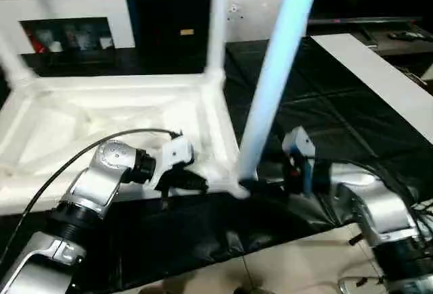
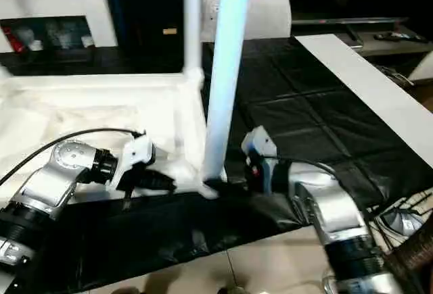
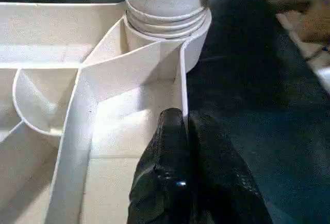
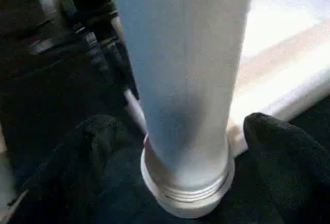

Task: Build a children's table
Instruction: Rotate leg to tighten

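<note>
Tabletop (image 1: 101,115) lying underside-up on black cloth (image 1: 325,118). Near-corner leg (image 1: 270,84) standing in its socket, tilted; far leg (image 1: 218,23) upright. Left gripper (image 3: 180,131) pinching the rim wall just beside that socket, fingers pressed together. Right gripper (image 4: 180,147) standing spread, flanking the leg's base.

From the head, your two eye views look forward and down over both silver forearms at the white ribbed plastic tabletop (image 1: 101,115) lying underside up. Both share its near corner socket and the tall white tapered leg (image 2: 226,57) standing there. Your left wrist view sits close behind that socket; your right wrist view faces the leg's base, very near.
</note>
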You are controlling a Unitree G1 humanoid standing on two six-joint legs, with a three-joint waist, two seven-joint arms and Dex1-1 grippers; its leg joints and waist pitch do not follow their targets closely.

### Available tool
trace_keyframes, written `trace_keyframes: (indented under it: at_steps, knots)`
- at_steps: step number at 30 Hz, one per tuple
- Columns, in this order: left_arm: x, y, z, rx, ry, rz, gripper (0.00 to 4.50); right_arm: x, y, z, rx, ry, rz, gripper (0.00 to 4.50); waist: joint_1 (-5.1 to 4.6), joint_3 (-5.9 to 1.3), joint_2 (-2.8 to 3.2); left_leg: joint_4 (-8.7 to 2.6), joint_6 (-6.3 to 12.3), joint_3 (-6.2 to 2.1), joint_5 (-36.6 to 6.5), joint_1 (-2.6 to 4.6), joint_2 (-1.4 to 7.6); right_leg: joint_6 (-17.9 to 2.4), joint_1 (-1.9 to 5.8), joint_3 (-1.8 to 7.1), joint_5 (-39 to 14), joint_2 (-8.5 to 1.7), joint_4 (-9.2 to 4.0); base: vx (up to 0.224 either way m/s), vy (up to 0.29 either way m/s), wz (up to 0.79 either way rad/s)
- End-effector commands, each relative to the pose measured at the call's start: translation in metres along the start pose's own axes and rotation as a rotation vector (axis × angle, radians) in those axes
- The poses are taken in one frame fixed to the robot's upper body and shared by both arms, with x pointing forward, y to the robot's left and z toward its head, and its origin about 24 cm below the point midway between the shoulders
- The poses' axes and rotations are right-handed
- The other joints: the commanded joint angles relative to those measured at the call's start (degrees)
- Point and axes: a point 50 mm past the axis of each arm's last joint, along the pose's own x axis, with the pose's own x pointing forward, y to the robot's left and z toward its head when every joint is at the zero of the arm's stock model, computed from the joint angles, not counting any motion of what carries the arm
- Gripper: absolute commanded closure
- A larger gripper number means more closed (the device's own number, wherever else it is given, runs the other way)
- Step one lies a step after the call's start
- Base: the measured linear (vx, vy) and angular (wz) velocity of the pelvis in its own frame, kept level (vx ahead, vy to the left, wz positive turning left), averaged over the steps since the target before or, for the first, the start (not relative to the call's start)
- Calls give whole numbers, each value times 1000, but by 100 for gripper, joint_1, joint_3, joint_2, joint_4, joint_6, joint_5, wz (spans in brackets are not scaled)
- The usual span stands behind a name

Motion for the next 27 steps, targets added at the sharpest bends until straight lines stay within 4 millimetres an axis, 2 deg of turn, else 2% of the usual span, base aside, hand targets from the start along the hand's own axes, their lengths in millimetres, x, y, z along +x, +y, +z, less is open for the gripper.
trace_keyframes:
  at_steps: [1,4,6,16,17,19,27]
  knots:
    - [4,-1,17,101,-20,-105,450,-1,2,6,-30,-3,80,19,-31,-386,32,-383,423,44,-761,11,120,-960,378,323,-1422,-351,-378,0,0,0]
    - [4,-2,17,128,2,-159,450,-2,5,6,-31,12,158,19,17,-391,19,-378,411,44,-736,1,119,-946,388,323,-1466,-366,-372,0,0,0]
    - [5,-3,17,144,13,-194,450,-2,6,6,-25,15,198,46,23,-388,1,-381,388,43,-751,-3,124,-916,388,315,-1558,-365,-380,0,0,0]
    - [4,-4,17,175,41,-275,450,-2,8,6,-7,30,285,111,35,-381,-4,-373,292,37,-806,-16,124,-860,382,315,-1742,-368,-377,0,0,0]
    - [4,-4,17,176,44,-276,450,-2,8,6,-5,32,289,133,35,-381,-9,-370,292,41,-819,-12,119,-852,379,314,-1770,-365,-385,0,0,0]
    - [3,-3,16,178,46,-278,450,-3,8,6,-2,34,297,144,37,-380,-11,-367,286,40,-855,-15,116,-801,379,311,-1894,-364,-395,0,0,0]
    - [2,-4,14,175,50,-286,450,-2,10,5,2,38,321,211,39,-386,-11,-365,284,38,-815,-14,119,-806,375,307,-1850,-359,-386,0,0,0]
